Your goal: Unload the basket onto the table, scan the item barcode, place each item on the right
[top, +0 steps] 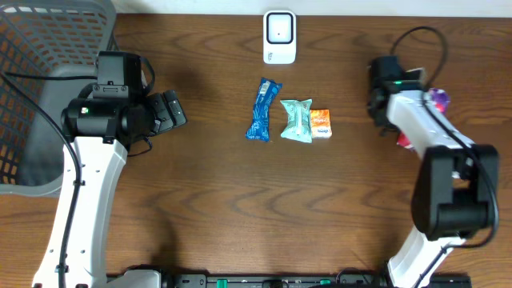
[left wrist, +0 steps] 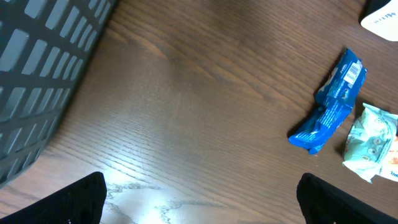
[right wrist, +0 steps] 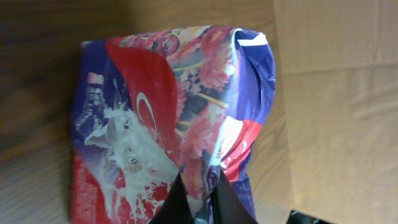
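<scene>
right gripper (right wrist: 193,208) clenched on a bag (right wrist: 168,112) at right, short of the far scanner (top: 279,36) (scan undone); left gripper (left wrist: 202,182) released.

Grey basket (top: 40,48) — left edge of wooden table (top: 240,208).

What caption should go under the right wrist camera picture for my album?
The right gripper pinches a crinkly red and blue packet, with the wooden table behind it.
</scene>
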